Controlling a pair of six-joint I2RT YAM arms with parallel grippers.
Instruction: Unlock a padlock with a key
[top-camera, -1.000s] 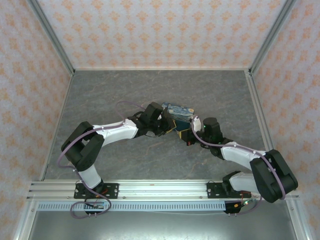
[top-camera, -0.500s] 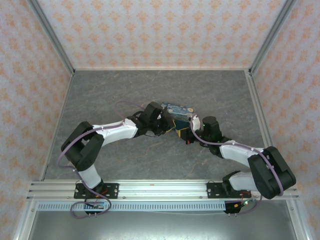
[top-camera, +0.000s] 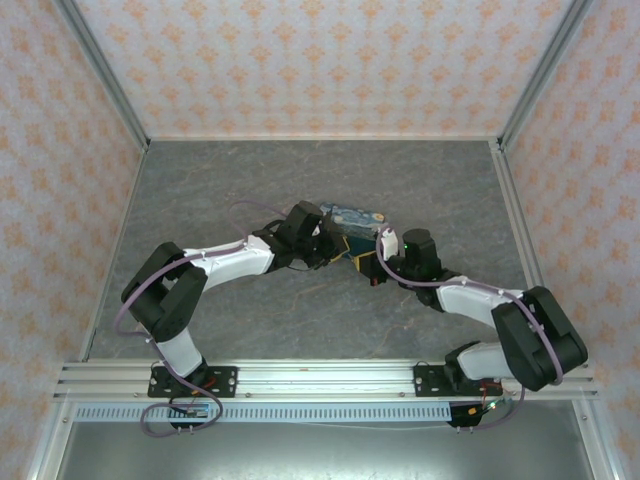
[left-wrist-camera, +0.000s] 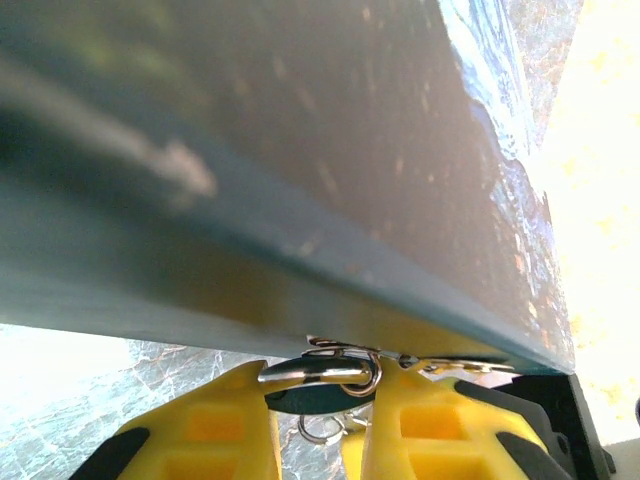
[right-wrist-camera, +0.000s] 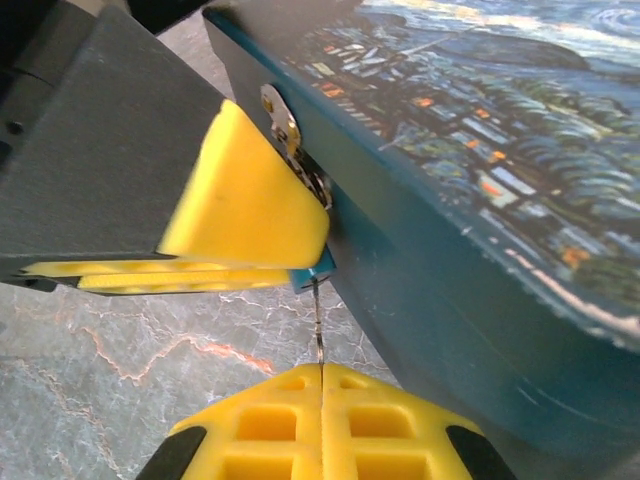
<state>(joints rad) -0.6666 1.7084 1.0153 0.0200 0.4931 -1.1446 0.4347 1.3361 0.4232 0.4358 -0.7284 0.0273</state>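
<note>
The padlock (left-wrist-camera: 315, 400), a tiny dark teal body with a metal shackle (left-wrist-camera: 310, 372), sits between the yellow fingers of my left gripper (left-wrist-camera: 320, 388), which is shut on it. It hangs at the lower edge of the starry-night box (left-wrist-camera: 300, 150). In the right wrist view the thin key (right-wrist-camera: 317, 335) runs from my shut right gripper (right-wrist-camera: 322, 372) up into the padlock's underside (right-wrist-camera: 318, 272). In the top view both grippers, left (top-camera: 335, 250) and right (top-camera: 368, 266), meet at the near side of the box (top-camera: 358, 218).
The box lies mid-table on the grey marbled surface (top-camera: 240, 180). Patterned walls close in the left, right and far sides. An aluminium rail (top-camera: 320, 378) runs along the near edge. A small wire ring (left-wrist-camera: 325, 428) dangles below the padlock.
The right wrist has edged slightly left and toward the box, and the box has shifted a little. The left arm holds almost still.
</note>
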